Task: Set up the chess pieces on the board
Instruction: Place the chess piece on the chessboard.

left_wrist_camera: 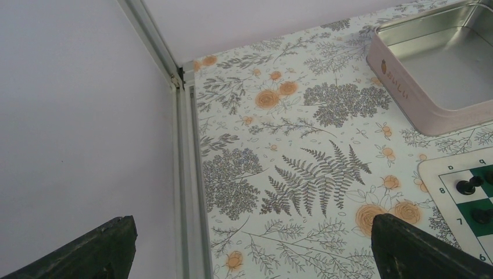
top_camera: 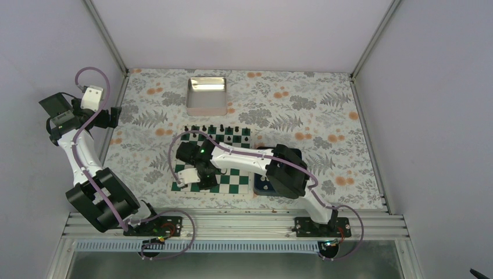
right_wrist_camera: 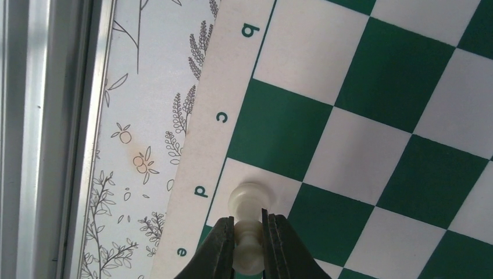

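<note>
A white chess piece (right_wrist_camera: 249, 200) is clamped by the right end effector (right_wrist_camera: 249, 235) over the board (right_wrist_camera: 279, 125), at the white edge square beside letter d. Placement is judged underway; lowering and release are called for next. The left end effector (left_wrist_camera: 256, 247) is spread wide, empty, above the tabletop (left_wrist_camera: 302, 116).

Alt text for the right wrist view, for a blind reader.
The right gripper is shut on a white chess piece at a white square of the green-and-white board, beside border letter d. Floral table cover and a metal rail lie left.
</note>
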Robot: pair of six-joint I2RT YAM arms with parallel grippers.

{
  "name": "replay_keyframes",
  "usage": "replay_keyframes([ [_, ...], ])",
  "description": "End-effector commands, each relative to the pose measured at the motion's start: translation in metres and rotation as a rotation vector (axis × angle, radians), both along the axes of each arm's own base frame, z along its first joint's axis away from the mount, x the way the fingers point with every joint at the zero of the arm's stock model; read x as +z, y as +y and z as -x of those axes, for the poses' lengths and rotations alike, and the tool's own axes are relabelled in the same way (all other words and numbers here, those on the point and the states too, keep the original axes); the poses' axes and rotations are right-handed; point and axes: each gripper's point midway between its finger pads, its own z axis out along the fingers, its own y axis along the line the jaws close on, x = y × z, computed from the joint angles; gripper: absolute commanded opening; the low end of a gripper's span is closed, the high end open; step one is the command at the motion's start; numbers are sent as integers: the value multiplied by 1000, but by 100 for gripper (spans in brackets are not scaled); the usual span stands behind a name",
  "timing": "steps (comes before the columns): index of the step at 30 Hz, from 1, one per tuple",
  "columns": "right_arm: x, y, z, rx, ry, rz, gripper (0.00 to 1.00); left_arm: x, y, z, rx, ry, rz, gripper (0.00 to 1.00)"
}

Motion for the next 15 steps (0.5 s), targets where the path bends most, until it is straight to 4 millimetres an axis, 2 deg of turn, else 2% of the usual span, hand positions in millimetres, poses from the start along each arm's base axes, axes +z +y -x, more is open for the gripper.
replay_keyframes([
  [1, -15, -3, 4, 9, 6, 34, 4, 0, -1, -2, -26, -19, 6, 100],
  [8, -14, -4, 3, 6, -1, 37, 5, -2, -2, -2, -31, -17, 9, 100],
  [11, -11, -4, 1, 1, -10, 32, 11, 0, -1, -2, -30, -19, 5, 100],
  [15, -1, -1, -2, -7, -23, 10, 25, 0, -1, -2, -31, -18, 6, 100],
])
